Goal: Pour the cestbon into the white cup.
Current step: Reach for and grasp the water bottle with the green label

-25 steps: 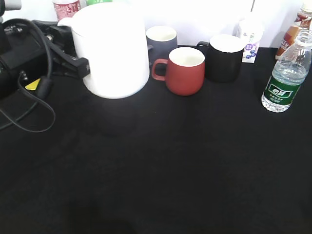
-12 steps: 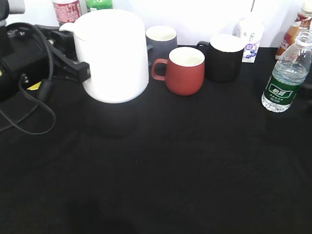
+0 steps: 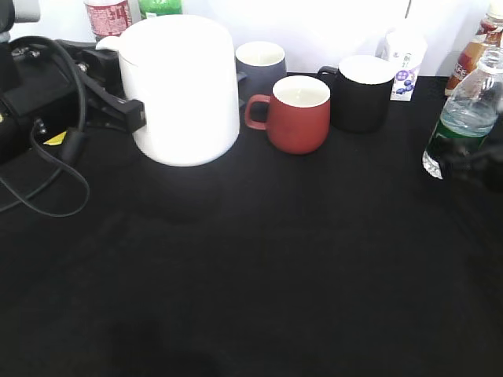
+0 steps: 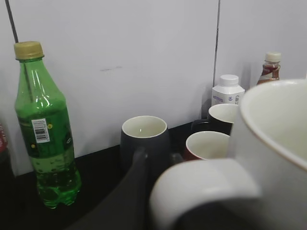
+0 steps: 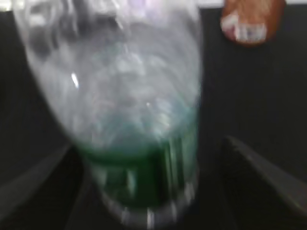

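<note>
Exterior view: the cestbon (image 3: pixel 467 110), a clear bottle with a dark green label, stands upright at the bench's (image 3: pixel 259 259) far right edge. The right gripper (image 3: pixel 471 161) sits at label height, jaws spread either side, not closed on it. The left gripper (image 3: pixel 118 106) clamps the handle of the white cup (image 3: pixel 182 86), large, plain, near a red mug (image 3: pixel 297 114).

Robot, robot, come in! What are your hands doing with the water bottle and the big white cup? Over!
Left gripper shut on white cup. Right gripper open, jaws either side of cestbon, not closed. Bottle upright, nothing blocking.
</note>
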{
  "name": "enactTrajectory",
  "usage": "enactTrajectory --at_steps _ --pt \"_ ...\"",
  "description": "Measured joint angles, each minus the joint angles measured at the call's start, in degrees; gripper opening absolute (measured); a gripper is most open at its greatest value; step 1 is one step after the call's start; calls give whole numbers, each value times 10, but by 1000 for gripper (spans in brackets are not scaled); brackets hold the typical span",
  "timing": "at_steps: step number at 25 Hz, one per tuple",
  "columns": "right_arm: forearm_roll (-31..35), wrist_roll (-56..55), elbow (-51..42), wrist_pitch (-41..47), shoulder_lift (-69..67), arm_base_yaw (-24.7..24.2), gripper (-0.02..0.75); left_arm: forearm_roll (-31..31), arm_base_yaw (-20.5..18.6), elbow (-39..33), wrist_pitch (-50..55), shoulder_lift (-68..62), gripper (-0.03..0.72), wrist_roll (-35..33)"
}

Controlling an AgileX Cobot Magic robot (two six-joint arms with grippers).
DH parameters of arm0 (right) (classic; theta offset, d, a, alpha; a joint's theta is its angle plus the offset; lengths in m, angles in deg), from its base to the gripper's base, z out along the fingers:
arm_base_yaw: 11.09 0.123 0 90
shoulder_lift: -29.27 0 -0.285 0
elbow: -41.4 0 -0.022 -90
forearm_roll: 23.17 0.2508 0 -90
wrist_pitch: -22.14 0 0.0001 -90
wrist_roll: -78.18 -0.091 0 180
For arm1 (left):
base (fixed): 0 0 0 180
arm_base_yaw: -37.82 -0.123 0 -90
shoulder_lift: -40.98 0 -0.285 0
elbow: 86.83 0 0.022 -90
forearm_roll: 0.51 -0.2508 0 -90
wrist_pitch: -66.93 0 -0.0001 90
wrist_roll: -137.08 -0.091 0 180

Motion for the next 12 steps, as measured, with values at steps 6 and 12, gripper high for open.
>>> enactTrajectory --at_steps 6,12 --pt "-50 0 79 -2 -47 0 571 0 0 0 0 0 68 0" --pt "-50 -1 79 -2 -47 0 491 0 0 0 0 0 67 0"
